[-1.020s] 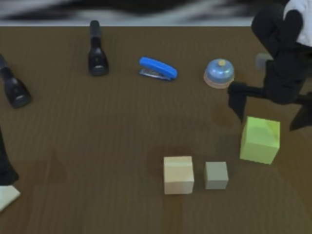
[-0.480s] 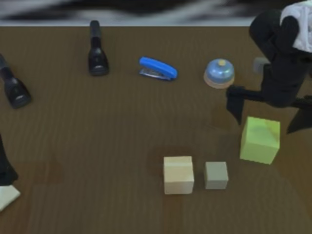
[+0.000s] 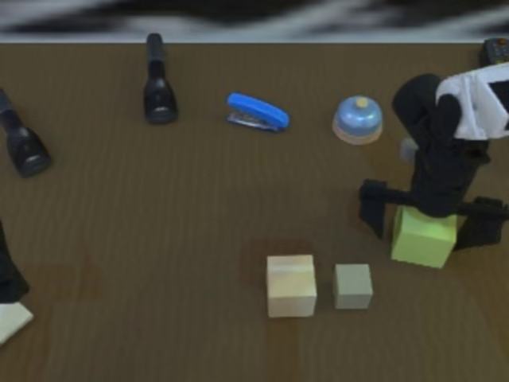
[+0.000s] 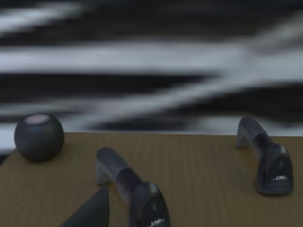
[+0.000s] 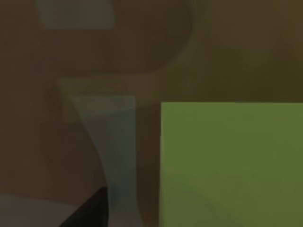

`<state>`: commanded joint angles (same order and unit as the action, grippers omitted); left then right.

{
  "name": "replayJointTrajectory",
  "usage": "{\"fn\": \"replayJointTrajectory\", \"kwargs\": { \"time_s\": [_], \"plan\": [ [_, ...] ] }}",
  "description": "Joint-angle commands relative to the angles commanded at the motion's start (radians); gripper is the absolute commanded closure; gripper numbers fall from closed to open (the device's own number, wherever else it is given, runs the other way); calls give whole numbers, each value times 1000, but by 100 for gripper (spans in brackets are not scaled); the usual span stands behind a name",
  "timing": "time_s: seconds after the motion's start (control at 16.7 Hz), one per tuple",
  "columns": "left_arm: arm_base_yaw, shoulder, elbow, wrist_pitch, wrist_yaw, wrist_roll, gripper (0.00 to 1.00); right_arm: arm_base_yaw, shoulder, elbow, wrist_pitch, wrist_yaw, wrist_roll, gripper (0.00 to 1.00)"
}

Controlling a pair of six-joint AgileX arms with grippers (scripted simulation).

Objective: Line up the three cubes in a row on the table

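The large lime-green cube [image 3: 425, 243] stands on the dark wood table [image 3: 159, 239] at the right. My right gripper [image 3: 425, 229] is open and low over this cube, with one finger on each side of it. The right wrist view shows the green cube [image 5: 232, 165] close up, with one dark fingertip [image 5: 90, 210] beside it and apart from it. The cream cube [image 3: 291, 285] and the small grey-olive cube [image 3: 353, 286] sit side by side nearer the front. My left gripper [image 3: 6, 278] is parked, open, at the left edge.
Two black handheld scanners [image 3: 159, 83] [image 3: 24, 143] lie at the back left. A blue stapler [image 3: 258, 111] and a blue bell [image 3: 358, 119] sit at the back. A dark object [image 3: 495, 52] is at the back right corner. A dark ball [image 4: 39, 137] shows in the left wrist view.
My right gripper has come forward and down from behind the green cube until its fingers straddle it. The cubes and the left arm have not moved.
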<state>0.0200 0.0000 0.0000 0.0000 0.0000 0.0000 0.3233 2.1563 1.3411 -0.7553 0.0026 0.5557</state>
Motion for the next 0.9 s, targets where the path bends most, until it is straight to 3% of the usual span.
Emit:
{"fn": "replayJointTrajectory", "kwargs": {
  "time_s": [0.24,0.9],
  "plan": [
    [0,0,0,0,0,0,0,0,1,-1,1,0,0,0],
    [0,0,0,0,0,0,0,0,1,-1,1,0,0,83]
  ]
}}
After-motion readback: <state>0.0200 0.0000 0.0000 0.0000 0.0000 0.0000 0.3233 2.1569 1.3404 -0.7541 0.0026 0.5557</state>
